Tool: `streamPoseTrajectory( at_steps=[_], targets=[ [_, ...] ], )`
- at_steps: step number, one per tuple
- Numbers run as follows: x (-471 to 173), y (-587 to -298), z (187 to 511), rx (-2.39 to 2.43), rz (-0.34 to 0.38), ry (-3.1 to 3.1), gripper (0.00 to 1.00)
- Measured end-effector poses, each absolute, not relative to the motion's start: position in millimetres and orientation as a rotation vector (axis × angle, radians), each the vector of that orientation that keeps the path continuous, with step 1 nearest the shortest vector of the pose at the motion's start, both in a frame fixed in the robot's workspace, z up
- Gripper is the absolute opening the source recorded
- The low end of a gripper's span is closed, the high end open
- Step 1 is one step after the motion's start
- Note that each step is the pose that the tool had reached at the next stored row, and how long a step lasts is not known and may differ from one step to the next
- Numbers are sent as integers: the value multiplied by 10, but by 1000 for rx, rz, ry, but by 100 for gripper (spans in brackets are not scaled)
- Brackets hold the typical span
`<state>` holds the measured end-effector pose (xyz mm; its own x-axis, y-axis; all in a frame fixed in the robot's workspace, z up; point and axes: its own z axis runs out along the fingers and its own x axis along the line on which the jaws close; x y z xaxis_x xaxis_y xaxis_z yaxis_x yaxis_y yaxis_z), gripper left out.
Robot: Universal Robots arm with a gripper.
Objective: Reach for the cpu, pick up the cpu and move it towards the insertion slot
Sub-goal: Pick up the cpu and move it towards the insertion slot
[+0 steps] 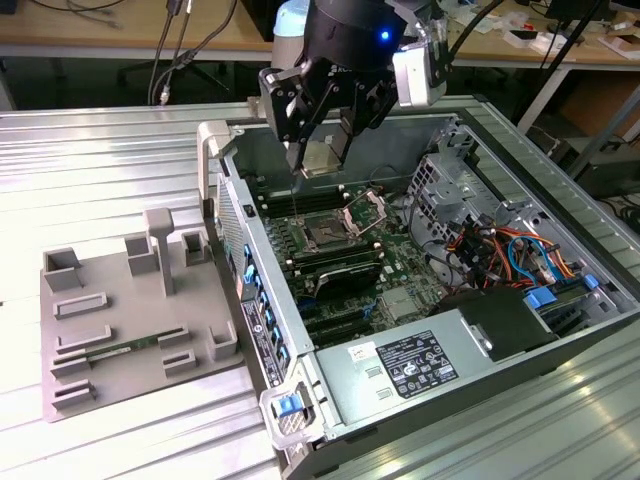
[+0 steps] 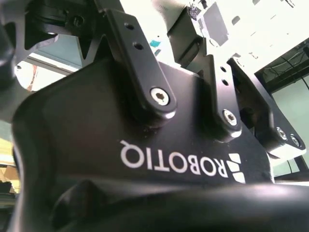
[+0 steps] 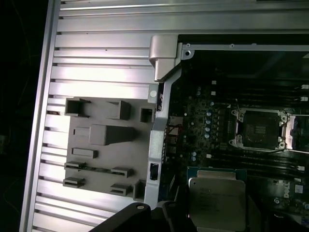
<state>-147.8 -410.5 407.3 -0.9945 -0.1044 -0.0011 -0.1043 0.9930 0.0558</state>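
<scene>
Two fingers of the gripper (image 1: 322, 150) are clamped on the cpu (image 1: 322, 158), which hangs flat-ish under them w/ its silvery top showing in the first wrist view (image 3: 217, 197). So pick-up looks done; the step in hand is the carry toward the insertion slot (image 1: 328, 232). In the exterior view the chip sits above the open computer case (image 1: 520, 330), over the back part of the green motherboard (image 1: 400, 270), near but not yet over the socket, and clearly apart from it in height. Slot's metal frame (image 1: 366, 212) is hinged up, so the dark square is exposed; same in the first wrist view (image 3: 260, 129), just beside the held chip. Next move, as I judge it, calls for lining the chip square over the socket, edges parallel, w/o clipping the raised frame. Grey plastic tray (image 1: 120, 330) lies outside the case on the ribbed metal table (image 1: 100, 160), at the exterior view's left, w/ a green memory stick (image 1: 118, 349) in it.
</scene>
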Motion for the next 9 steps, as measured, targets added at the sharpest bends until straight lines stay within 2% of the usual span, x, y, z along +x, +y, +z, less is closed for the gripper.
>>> streamPoseTrajectory(
  at_steps=[9],
  targets=[
    [-1304, -4105, 4073, 164, -87, -3134, 55]
  ],
)
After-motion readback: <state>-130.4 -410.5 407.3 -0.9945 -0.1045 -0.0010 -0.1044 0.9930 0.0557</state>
